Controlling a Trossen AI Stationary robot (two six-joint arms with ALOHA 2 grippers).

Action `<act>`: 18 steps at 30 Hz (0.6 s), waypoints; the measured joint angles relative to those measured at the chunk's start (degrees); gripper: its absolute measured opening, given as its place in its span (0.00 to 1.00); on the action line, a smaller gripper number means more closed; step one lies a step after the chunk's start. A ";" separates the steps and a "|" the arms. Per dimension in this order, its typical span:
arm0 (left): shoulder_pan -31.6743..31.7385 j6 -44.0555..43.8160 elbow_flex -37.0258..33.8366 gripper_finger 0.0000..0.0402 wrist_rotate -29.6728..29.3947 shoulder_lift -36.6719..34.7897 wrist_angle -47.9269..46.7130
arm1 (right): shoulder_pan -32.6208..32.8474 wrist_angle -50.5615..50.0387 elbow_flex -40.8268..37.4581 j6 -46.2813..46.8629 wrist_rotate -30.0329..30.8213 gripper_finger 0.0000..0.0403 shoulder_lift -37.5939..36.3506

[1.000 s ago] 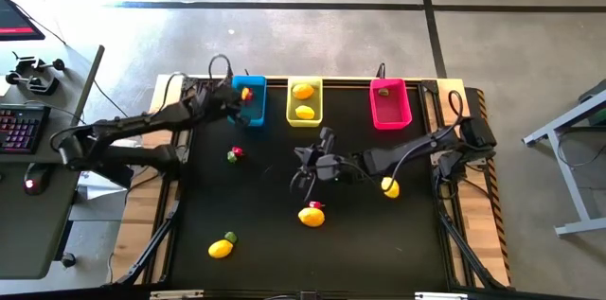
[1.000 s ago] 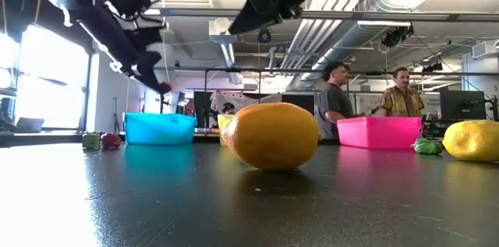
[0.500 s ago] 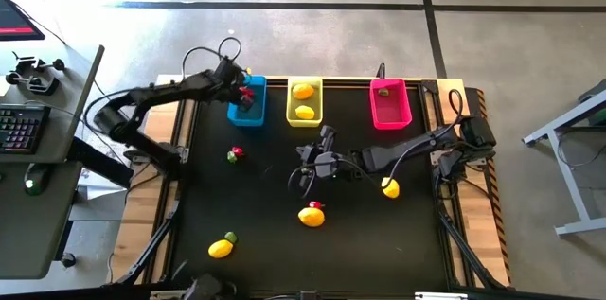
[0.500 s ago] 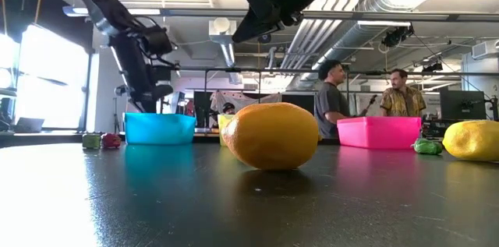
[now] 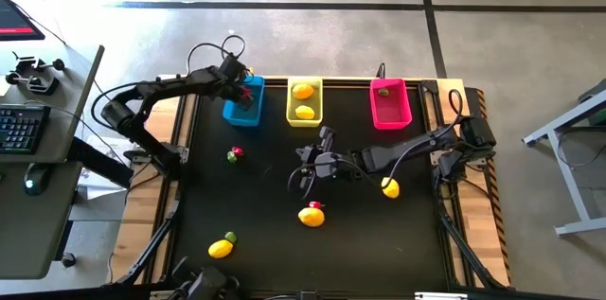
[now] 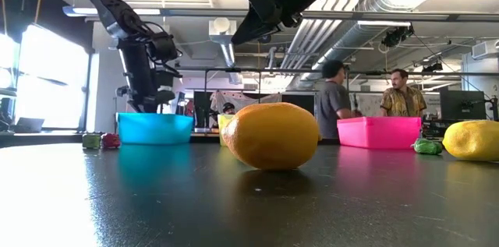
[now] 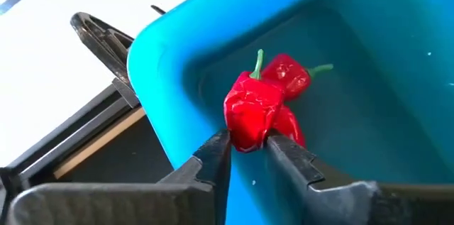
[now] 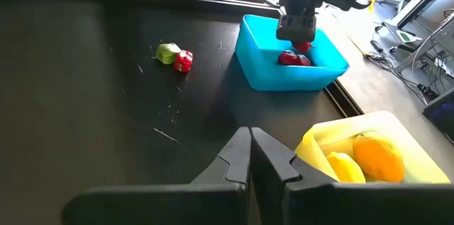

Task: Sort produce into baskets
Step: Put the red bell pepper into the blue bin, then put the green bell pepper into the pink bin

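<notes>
My left gripper reaches down into the blue basket at the table's far left, shut on a red pepper. Another red pepper lies on the basket's floor. The yellow basket holds two yellow fruits, and the pink basket holds a green bit. Loose lemons and a red and green pair lie on the table. My right gripper hangs shut above the table's middle, touching nothing. My left gripper pinches the red pepper's lower end between its two fingertips. The fingers slant down into the blue basket from the table's left side. The pepper stands up past the fingertips, stem end away from them, above the basket's floor.
The three baskets stand in a row along the far edge. In the low view a big lemon sits close in front, with another lemon and a green bit at the right. Two people stand in the room beyond the table.
My left arm has swung toward the table's far edge, and its gripper has come down with the red pepper from above the blue basket's rim into the basket, tipping steeper. The blue basket has shifted slightly toward the table's left.
</notes>
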 joint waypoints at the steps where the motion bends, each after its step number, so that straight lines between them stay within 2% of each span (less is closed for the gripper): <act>1: 0.00 0.36 0.00 0.20 -0.01 0.00 0.02 | 0.00 0.00 0.00 0.00 0.02 0.00 0.00; 12: -0.14 2.56 0.00 0.33 -0.51 -0.02 0.77 | 0.00 0.01 0.00 0.00 -0.08 0.00 0.00; 15: -0.83 4.17 0.00 0.32 3.79 -0.02 0.61 | 0.00 -0.05 0.00 0.00 -0.17 0.00 0.00; 18: -2.26 5.57 0.00 0.29 11.26 -0.04 0.99 | 0.00 -0.52 0.00 0.00 -0.17 0.00 0.00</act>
